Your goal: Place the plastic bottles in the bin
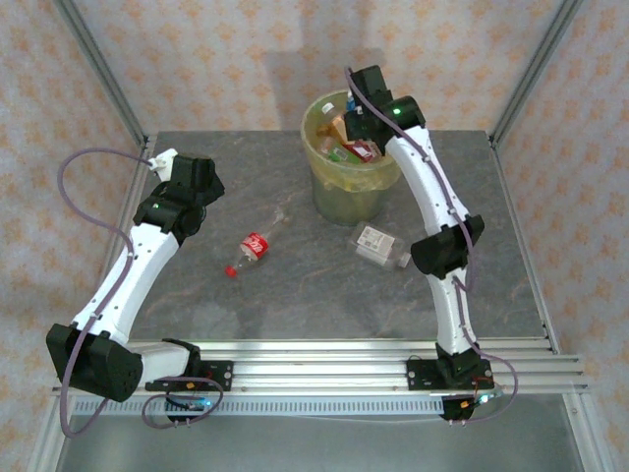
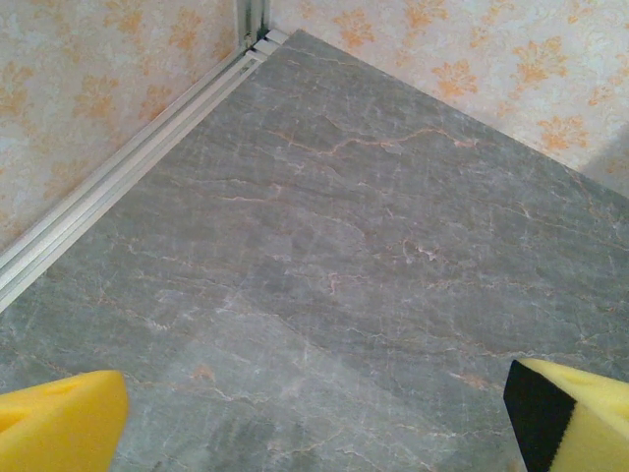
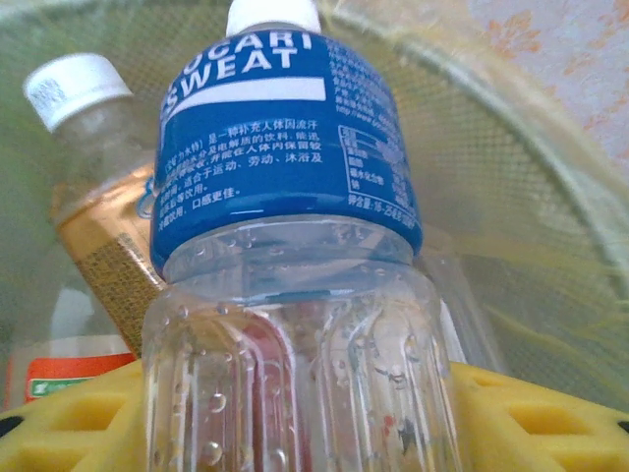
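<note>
My right gripper (image 1: 360,110) hangs over the bin (image 1: 344,202), a pale yellow-green basket at the back of the table. Its yellow fingers (image 3: 536,418) are shut on the clear lower body of a blue-labelled plastic bottle (image 3: 285,167) with a white cap, which points into the bin. Inside lie other bottles, one with an amber label (image 3: 93,211). Two bottles lie on the table: a red-labelled one (image 1: 253,247) and a white-labelled one (image 1: 379,245). My left gripper (image 1: 167,162) is open over bare table at the back left, its yellow fingers (image 2: 59,423) far apart.
The grey marbled table (image 1: 295,285) is bounded by patterned walls and aluminium posts; a rail (image 2: 128,167) runs along its left edge. The right arm (image 1: 437,211) reaches past the white-labelled bottle.
</note>
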Tool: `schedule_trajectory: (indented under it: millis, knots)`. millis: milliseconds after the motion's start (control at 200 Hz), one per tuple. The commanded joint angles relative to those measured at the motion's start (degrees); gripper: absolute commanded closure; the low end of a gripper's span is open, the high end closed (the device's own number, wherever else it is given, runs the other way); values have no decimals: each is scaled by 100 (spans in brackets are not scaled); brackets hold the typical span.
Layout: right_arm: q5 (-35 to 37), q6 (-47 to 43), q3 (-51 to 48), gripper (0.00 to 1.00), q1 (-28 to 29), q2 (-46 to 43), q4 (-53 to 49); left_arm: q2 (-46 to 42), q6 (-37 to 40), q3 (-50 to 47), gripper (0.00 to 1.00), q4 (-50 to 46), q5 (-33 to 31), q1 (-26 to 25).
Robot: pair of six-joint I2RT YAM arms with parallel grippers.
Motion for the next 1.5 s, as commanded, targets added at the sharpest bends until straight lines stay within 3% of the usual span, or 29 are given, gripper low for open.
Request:
schedule_trajectory:
  millis: [0, 130, 225, 631, 956, 1211, 1496]
  knots:
    - [172, -109, 135, 40, 6, 105, -327, -84, 47, 166, 0, -247, -11, 48]
    - [735, -130, 134, 38, -4, 197, -461, -73, 30, 142, 0, -222, 17, 44]
    - [871, -169, 155, 31, -6, 213, -503, -69, 14, 135, 0, -212, 62, 44]
    - [-379, -19, 386, 7, -2, -302, -217, -117, 13, 158, 0, -238, 49, 47]
    - [-219, 143, 485, 5, -7, -607, -190, -170, 39, 190, 0, -230, 79, 45]
    - [-412, 465, 450, 22, -7, -745, -85, -169, 11, 161, 0, -194, 114, 44]
    - [-544, 827, -145, 48, -7, -1190, -273, -136, 48, 171, 0, -177, 75, 44]
